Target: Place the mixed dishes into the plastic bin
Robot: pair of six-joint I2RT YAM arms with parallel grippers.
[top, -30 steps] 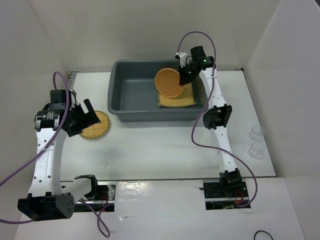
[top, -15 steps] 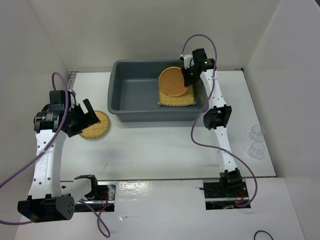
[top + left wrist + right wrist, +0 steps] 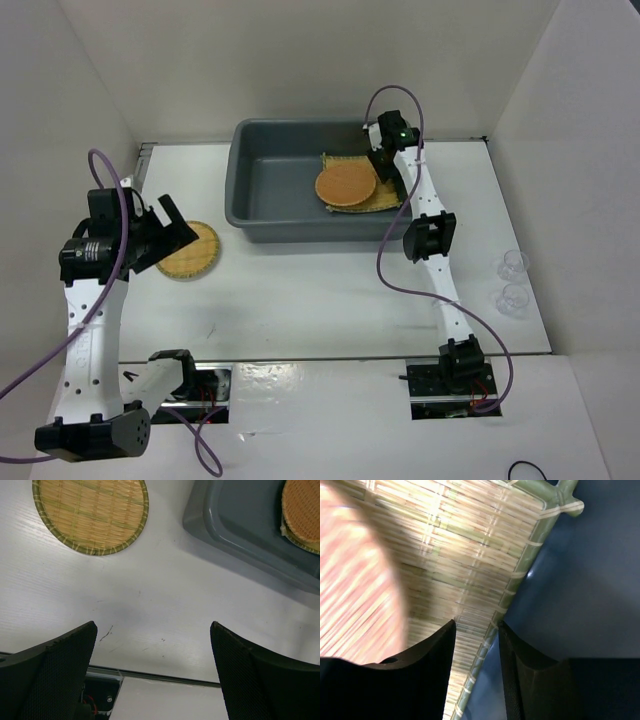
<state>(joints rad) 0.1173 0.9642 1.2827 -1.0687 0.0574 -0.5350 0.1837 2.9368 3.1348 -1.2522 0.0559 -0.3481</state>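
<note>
Woven straw already fills the right half of the grey bin (image 3: 280,190): the square yellow mat (image 3: 385,197) lies flat on its floor, and one round orange disc (image 3: 346,185) rests on top of the mat, free of any grip. The rest of the bin floor is bare.

The right claw (image 3: 475,630) sits low inside the bin's far right corner, jaws a little apart and holding nothing, with the mat's bound edge just beneath the fingertips. I judge that a careless lift could snag that binding and drag the mat up, or knock the bin wall and shove the bin along the surface (image 3: 300,290).

Left of the bin, the second round disc (image 3: 190,250) lies flat on the surface. The left claw (image 3: 165,235) hovers beside it with jaws wide apart and empty. That disc looks thin and flat, so a pinch may skid it away instead of catching its rim.

Well to the right of the bin stand two clear glass cups (image 3: 513,280); smooth glass could slip or tip when gripped.
</note>
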